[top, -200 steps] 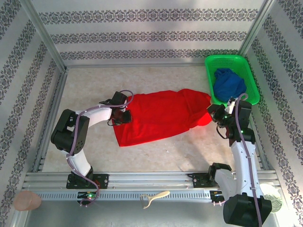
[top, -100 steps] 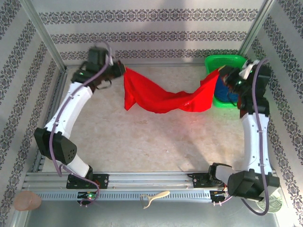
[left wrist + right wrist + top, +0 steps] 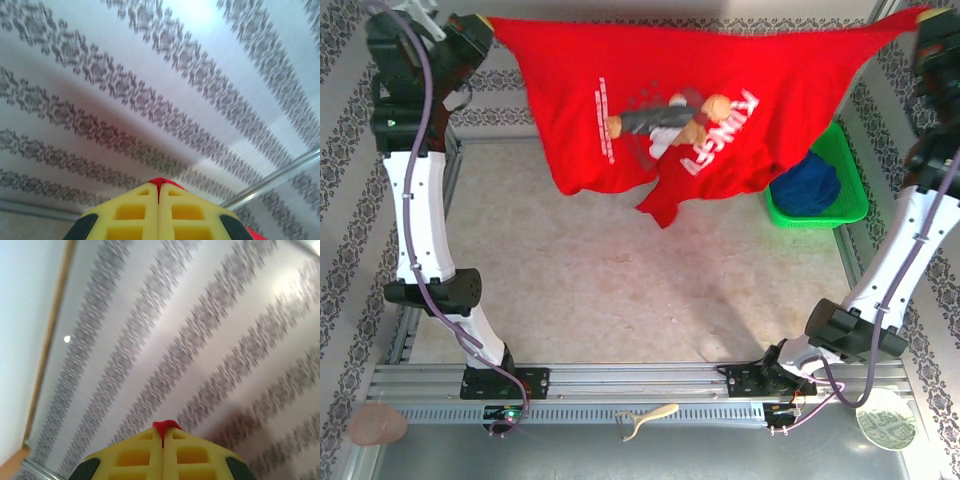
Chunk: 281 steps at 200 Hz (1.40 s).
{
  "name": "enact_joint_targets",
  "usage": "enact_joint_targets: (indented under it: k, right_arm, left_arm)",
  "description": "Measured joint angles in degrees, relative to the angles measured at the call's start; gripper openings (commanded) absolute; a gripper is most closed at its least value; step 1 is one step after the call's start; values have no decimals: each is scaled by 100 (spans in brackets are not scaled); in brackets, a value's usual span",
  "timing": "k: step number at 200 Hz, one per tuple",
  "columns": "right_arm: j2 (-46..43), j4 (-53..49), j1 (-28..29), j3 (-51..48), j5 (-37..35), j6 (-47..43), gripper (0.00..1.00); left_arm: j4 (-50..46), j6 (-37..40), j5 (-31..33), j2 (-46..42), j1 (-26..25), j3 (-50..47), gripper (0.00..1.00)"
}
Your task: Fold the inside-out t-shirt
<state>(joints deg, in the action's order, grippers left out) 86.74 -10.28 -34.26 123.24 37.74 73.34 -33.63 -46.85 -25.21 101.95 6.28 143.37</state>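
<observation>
Where the top external view looks down on the table [image 3: 620, 310], the inside-out t-shirt [image 3: 570, 90] hangs stretched across the upper part of the frame, lifted clear of the tabletop between the two raised arms. Its top edge runs almost straight from the upper left corner to the upper right corner. The cloth is bright red, and the side facing the camera carries a cartoon bear print with tilted white lettering near the middle. The lower edge sags in uneven folds, one flap dropping lowest at centre. The left gripper [image 3: 485, 28] pinches a corner of the shirt at upper left. The right gripper [image 3: 918, 22] meets the other corner at the upper right edge, though the contact there is partly cut off and hard to make out. Behind the shirt's right side, a green basket [image 3: 850, 205] on the table holds a dark blue garment [image 3: 807, 180].

In the left wrist view, the yellow fingers [image 3: 127, 215] at bottom centre are pressed together, with a sliver of red cloth peeking out at their tip and the patterned wall beyond.

In the right wrist view, the yellow fingers [image 3: 135, 457] are likewise closed tight on a small tuft of red cloth at bottom centre
</observation>
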Motion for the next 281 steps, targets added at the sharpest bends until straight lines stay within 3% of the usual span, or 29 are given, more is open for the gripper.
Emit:
enact_joint_targets:
  k: [26,49,71,100,145,178,209,238,258,281]
  right_arm:
    - [348,232,-450,1451,225,680,0]
    - [610,302,-415,2496,319,866,0]
    - [546,306,-404,2500,529,929,0]
    - [474,308,-1008,2249,743,1353,0]
    - [887,492,-1456,3274,789,2026,0]
    - [509,468,-892,2599,798,1753,0]
    - [111,238,-302,1447,815,1187,0]
    - [254,-219,431,1152,649,529,0]
    - [844,-503,1047,1617,356,114,0]
    - [2437,-745,1519,3499,94,31,0]
  left_arm:
    - [525,-721,-358,-122,219,136,0]
    - [728,-1051,-472,-173,339,232,0]
    - [710,-1204,-601,-170,472,236,0]
    - [765,-1405,-813,-199,468,232,0]
    - [1145,-1840,-957,-267,605,684,0]
    - [964,-1751,-979,-332,778,588,0]
    - [616,-1506,-1113,-293,787,-179,0]
    - [422,-1408,-1067,166,780,-428,0]
    - [494,-1639,-1005,1038,772,223,0]
    - [988,-2347,-885,2721,726,1971,0]
